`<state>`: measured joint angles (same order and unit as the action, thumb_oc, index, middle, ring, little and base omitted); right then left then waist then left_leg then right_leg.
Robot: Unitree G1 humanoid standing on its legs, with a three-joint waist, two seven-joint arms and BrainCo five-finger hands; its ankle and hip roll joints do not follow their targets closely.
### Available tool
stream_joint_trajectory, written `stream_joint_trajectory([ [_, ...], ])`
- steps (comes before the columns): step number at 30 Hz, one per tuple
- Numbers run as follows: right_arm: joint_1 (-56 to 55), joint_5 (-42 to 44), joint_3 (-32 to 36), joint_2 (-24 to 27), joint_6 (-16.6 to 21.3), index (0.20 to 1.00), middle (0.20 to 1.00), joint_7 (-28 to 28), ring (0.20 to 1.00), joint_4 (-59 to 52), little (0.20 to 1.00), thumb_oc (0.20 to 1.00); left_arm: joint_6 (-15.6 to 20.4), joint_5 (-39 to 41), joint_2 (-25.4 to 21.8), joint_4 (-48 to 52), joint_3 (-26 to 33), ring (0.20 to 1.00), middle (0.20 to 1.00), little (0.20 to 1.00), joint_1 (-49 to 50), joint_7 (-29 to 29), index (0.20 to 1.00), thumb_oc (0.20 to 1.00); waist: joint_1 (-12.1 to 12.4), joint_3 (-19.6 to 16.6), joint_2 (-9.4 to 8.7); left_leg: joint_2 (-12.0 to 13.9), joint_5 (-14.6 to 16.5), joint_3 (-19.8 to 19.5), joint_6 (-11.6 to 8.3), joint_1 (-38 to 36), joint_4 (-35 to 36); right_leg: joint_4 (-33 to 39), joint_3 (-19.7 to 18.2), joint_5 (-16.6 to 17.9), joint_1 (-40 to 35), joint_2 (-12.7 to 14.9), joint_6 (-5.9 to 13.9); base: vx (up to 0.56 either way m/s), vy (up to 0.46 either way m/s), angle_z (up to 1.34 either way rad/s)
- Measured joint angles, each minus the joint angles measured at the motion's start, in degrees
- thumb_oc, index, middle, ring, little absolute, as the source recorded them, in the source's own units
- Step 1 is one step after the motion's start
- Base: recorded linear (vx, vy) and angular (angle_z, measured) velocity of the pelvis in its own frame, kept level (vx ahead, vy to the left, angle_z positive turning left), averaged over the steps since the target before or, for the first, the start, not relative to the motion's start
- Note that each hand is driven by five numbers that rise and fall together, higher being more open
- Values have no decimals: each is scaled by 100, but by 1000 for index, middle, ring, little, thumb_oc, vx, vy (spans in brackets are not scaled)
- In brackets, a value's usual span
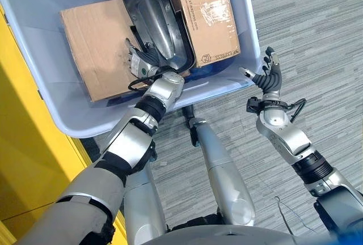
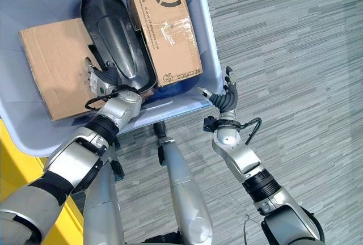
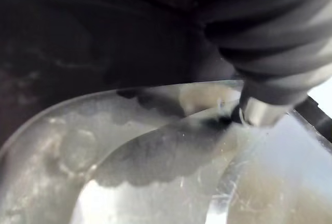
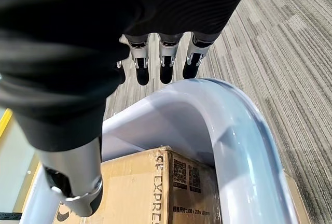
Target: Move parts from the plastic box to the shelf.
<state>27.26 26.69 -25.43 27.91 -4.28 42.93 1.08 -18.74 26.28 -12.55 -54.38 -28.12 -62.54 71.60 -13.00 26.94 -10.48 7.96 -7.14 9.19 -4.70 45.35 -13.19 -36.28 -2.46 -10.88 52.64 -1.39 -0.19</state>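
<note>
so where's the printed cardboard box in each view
Left eye view: printed cardboard box at the top centre, inside the plastic box, right of the dark curved part.
Right eye view: top centre.
Left wrist view: not in it.
Right wrist view: bottom centre, under the right hand.
Shared landmark: the plastic box's pale rim.

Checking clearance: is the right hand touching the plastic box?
Apart. In the right eye view the right hand hangs with its thumb over the plastic box's rim.
</note>
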Motion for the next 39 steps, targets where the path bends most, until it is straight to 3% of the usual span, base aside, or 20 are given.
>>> stream_joint_trajectory([
  [21,-10,121,28,50,-96,1000,1000,4,1000,-2,1000,1000,245,14,11,-138,38,200,200,200,-231,-50,200,200,9,-57,53,-36,168,-2,23,388,-327,-121,-60,16,323,53,20,0,0,0],
  [25,-24,121,78,50,-95,1000,1000,0,1000,-3,1000,1000,584,130,10,-104,51,200,200,200,-168,-119,200,200,9,-59,59,-98,180,-3,31,395,-344,-146,-119,17,343,86,22,0,37,0],
  [27,-177,117,190,25,-89,1000,1000,-47,1000,-3,1000,1000,1186,192,3,245,247,200,200,200,184,-351,200,200,7,-71,86,-163,194,-3,53,339,-326,-160,-138,19,293,139,31,-9,83,7],
  [32,-425,-39,260,-68,-23,1000,1000,-94,1000,-5,1000,1000,1707,230,-201,1157,407,200,200,200,973,-868,200,200,17,-62,139,-256,95,-19,105,122,-130,-143,-143,4,132,211,55,-13,67,5],
  [39,-538,-121,229,-74,151,1000,1000,-245,1000,-9,1000,1000,1780,380,-140,808,687,200,200,200,1271,-1496,200,200,-12,12,270,-301,-47,-36,116,-558,188,65,-97,2,-521,266,40,-3,97,2],
])
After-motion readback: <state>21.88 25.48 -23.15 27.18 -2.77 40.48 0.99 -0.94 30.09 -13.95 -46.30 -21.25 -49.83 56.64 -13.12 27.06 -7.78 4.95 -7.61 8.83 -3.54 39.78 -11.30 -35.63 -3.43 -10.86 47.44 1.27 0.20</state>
